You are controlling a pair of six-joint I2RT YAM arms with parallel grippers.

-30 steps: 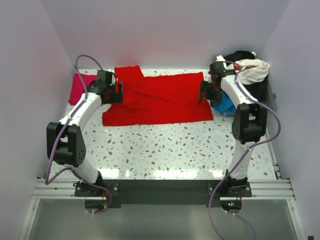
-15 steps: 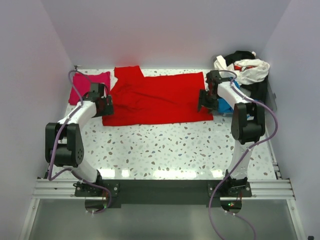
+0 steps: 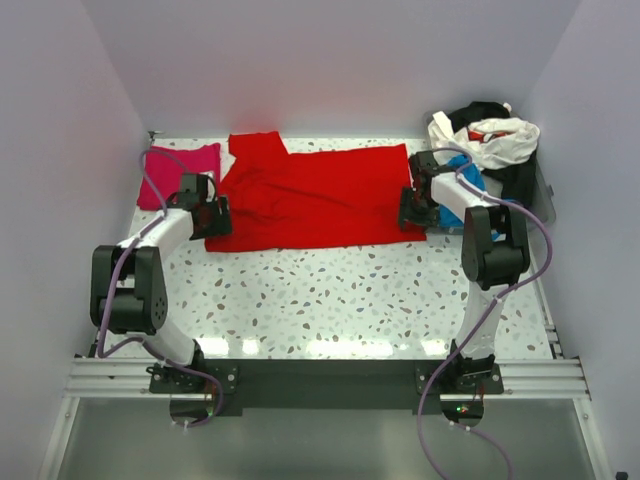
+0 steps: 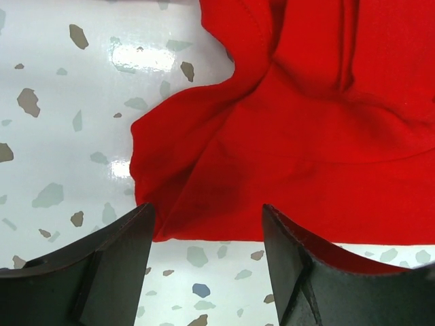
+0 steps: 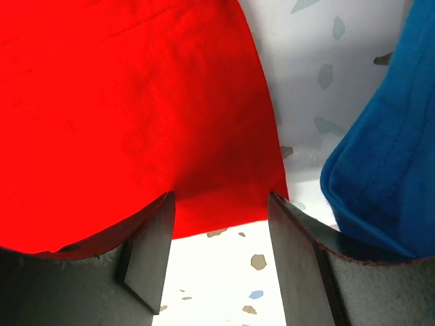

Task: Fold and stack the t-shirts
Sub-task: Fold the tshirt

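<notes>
- The red t-shirt (image 3: 320,200) lies spread along the far half of the table (image 3: 350,290). It runs lengthwise from one gripper to the other, and its cloth is creased and bunched at the left gripper's end.
- It looks like limp, light cotton, so it will likely sag, fold on itself and drag over the tabletop. The near corners, pinched low through the hem, seem the best places to hold.
- The left gripper (image 4: 207,217) has its jaws spread over the shirt's near corner. The red hem crosses the gap just ahead of the fingertips, and nothing is clamped.
- The right gripper (image 5: 219,204) also stands with its jaws apart, straddling the opposite near corner. The hem lies between its fingers, ungripped.
- A blue t-shirt (image 5: 380,170) sits just beside the right gripper's outer finger. A strip of bare table parts it from the red edge, so a careless pinch could catch it too.
- A magenta t-shirt (image 3: 190,160) lies flat just beyond the left gripper, on its outer side.
- A heap with a white t-shirt (image 3: 500,140) and a black t-shirt (image 3: 480,108) sits beyond the right gripper.
</notes>
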